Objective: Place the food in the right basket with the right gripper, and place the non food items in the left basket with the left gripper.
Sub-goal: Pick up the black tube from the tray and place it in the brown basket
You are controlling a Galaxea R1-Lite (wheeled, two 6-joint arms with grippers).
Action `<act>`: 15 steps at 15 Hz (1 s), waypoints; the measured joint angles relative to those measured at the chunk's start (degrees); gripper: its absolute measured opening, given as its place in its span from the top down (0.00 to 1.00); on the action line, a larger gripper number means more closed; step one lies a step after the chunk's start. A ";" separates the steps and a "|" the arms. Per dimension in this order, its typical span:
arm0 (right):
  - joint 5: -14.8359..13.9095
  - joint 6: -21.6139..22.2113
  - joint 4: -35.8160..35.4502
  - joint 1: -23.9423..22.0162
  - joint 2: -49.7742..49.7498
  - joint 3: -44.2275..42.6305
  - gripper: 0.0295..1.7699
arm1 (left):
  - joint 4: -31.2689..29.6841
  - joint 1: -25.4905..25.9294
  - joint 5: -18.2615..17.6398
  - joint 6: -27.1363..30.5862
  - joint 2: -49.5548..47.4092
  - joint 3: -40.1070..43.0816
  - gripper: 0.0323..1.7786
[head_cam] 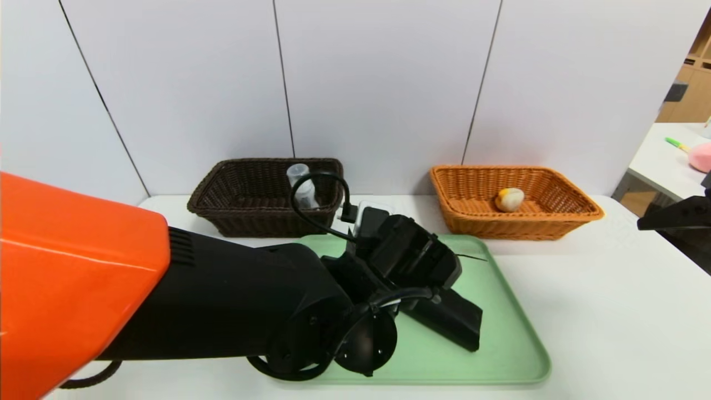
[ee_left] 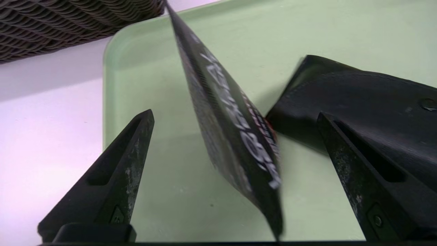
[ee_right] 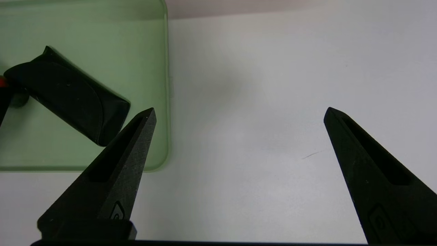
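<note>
Both baskets (head_cam: 265, 195) are rough woven wicker; the green tray (head_cam: 502, 344) looks smooth matt plastic, the black pouch (ee_right: 70, 97) leathery.

Pale green tray (head_cam: 516, 355) on white table (head_cam: 611, 311), grey wall panels (head_cam: 377, 83)

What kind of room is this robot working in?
Probably a robot test room or lab: a plain white table against bare panel walls, with a green tray and two wicker baskets laid out for sorting.
</note>
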 joint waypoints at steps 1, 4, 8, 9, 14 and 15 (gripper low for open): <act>0.13 0.00 -0.01 0.00 -0.20 0.09 0.04 | 0.11 0.39 0.00 0.15 0.00 0.09 0.05; 0.99 -0.10 0.00 0.01 -0.65 0.09 0.04 | 0.20 1.88 0.74 1.35 0.00 0.37 0.05; 1.04 -0.18 -0.01 0.06 -0.78 0.11 0.04 | 0.07 2.10 0.89 1.40 0.99 0.39 0.05; 1.05 -0.16 -0.01 0.06 -0.76 0.11 0.04 | 0.05 2.15 0.94 1.41 1.22 0.33 0.05; 1.05 -0.18 -0.48 0.56 -0.45 0.39 0.04 | 0.00 2.15 0.94 1.41 1.52 0.00 0.05; 0.99 -0.18 -1.16 0.74 -0.43 0.79 0.04 | 0.00 2.15 0.94 1.40 1.51 0.00 0.05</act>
